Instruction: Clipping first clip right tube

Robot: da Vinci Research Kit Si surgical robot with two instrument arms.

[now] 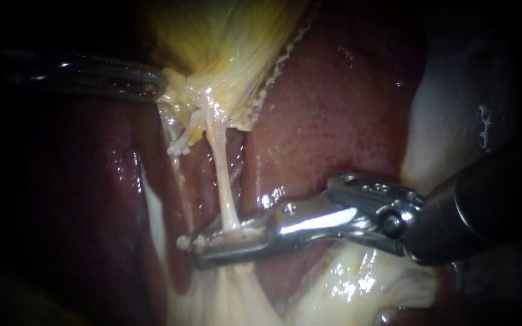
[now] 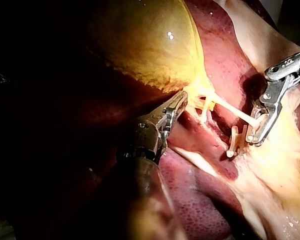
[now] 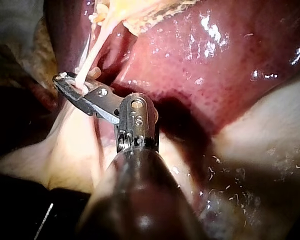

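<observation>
The right tube is a thin, pale, glistening strand. It stretches taut from the neck of the gallbladder into the right instrument, whose jaws press on it from both sides near their tips. The end of a whitish clip shows at those tips.

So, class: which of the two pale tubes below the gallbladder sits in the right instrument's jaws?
The right tube, the longer one, stretched from the gallbladder into the jaws of the right instrument. The left tube is shorter and ends clear of them.
</observation>
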